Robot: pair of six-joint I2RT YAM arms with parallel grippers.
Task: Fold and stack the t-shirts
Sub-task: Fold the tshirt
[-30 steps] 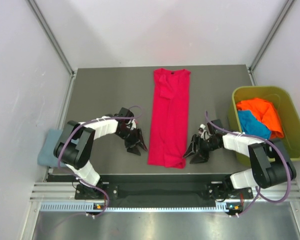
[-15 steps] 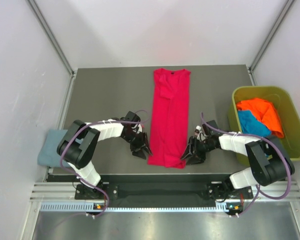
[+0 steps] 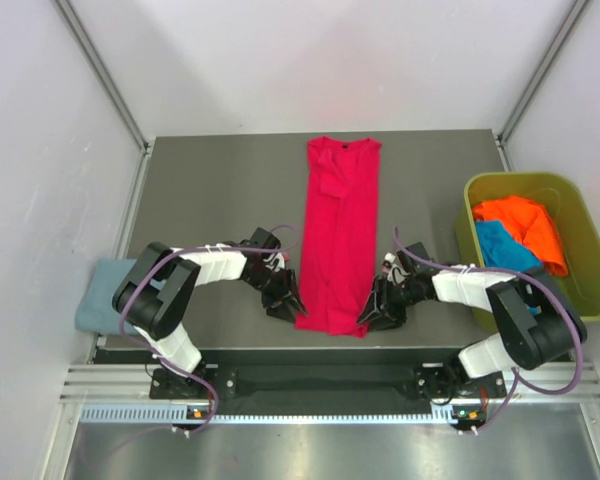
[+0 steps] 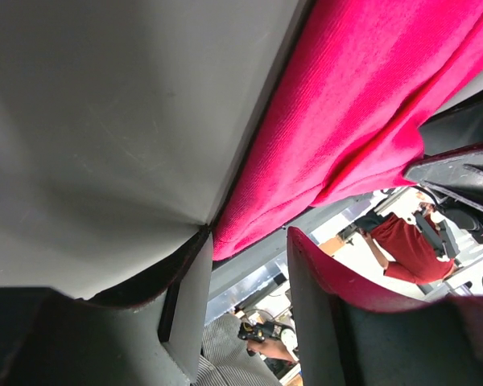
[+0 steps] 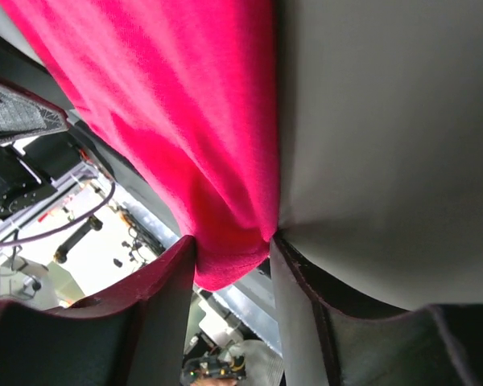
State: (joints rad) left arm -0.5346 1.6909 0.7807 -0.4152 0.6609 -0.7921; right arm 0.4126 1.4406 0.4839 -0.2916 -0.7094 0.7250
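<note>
Shirts partly hidden
Left of the crimson t-shirt (image 3: 338, 235), the left arm (image 3: 152, 292) covers part of the grey-blue t-shirt (image 3: 92, 302); to its right, the orange t-shirt (image 3: 528, 222) overlaps the turquoise t-shirt (image 3: 504, 249).

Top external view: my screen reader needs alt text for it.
A long folded crimson red cloth t-shirt lies down the middle of a grey table, with the left tool and right tool at its near corners. An olive-green plastic bin at right holds orange cloth and turquoise cloth.
</note>
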